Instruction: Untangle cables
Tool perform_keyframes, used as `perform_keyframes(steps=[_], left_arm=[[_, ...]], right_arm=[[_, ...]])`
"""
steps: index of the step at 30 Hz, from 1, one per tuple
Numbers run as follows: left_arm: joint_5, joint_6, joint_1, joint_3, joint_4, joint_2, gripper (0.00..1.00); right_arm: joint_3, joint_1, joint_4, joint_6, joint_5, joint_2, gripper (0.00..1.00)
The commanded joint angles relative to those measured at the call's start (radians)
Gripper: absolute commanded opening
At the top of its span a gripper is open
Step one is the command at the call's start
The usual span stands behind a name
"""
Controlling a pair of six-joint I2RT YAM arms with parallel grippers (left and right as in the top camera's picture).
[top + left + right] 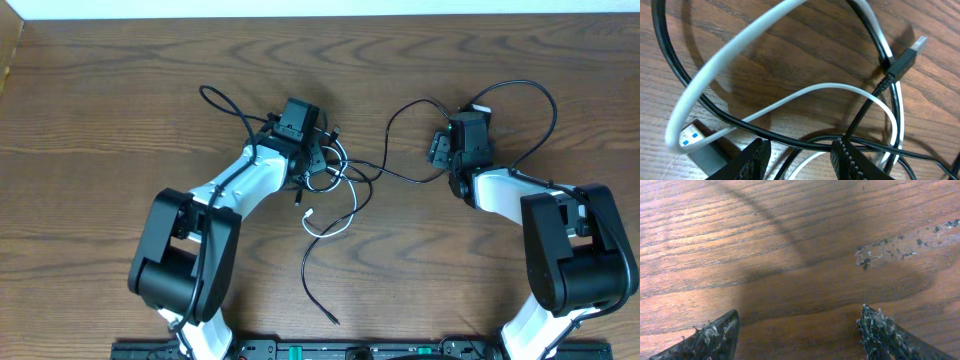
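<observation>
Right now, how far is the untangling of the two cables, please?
Done: nothing visible yet; the black cable and white cable cross in several loops. In hand: the left tool straddles both, fingers apart. The right tool hangs open over bare table. Left: pull the two apart.

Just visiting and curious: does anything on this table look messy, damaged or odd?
Yes. The black cable and white cable are looped through each other in a tangle at the left gripper. The table has a pale scuffed patch, and the fingertips of the right gripper look flecked with grit.
</observation>
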Motion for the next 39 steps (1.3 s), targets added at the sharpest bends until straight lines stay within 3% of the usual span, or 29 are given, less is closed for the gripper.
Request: perform_keyframes(steps=[1,24,31,39], left_arm=[[-0.013,-0.019,-0.002,-0.007,0.005,0.011,0.45],[-0.013,-0.053,-0.002,-0.007,0.024,0.034,0.45],[-0.012,-0.054,-0.002,-0.007,0.058,0.034,0.56],[-0.012,-0.14,-0.002,-0.007,0.053,0.034,0.48]], right_arm=[[-0.09,-0.003,-0.098,0.051,-0.108,0.118,0.75],[-0.09,-0.003,-0.101,0.051,-0.108,0.118,0.75],[-0.09,-0.003,-0.101,0.051,-0.108,0.118,0.75],[-0.09,-0.003,-0.101,0.051,-0.108,0.118,0.75]])
